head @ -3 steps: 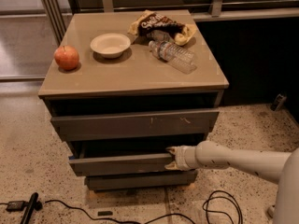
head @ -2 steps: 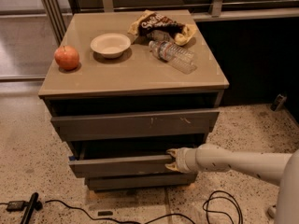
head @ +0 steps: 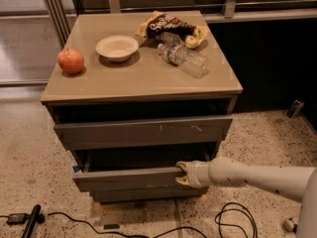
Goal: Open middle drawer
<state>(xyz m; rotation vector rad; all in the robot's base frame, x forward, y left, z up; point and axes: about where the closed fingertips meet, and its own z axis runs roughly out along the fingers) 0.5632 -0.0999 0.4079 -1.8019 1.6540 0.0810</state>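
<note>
The middle drawer [head: 124,178], slightly pulled out below the scratched front [head: 143,131], looks stiff, smooth and without handle, so its top edge seems the best hold; the tool [head: 180,174] sits there, but whether it is clamped I cannot tell.

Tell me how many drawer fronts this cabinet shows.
3: the top drawer with pale scratches, the middle drawer below it, partly pulled out, and the bottom drawer lowest, mostly hidden. The gripper is at the middle drawer's upper edge.
</note>
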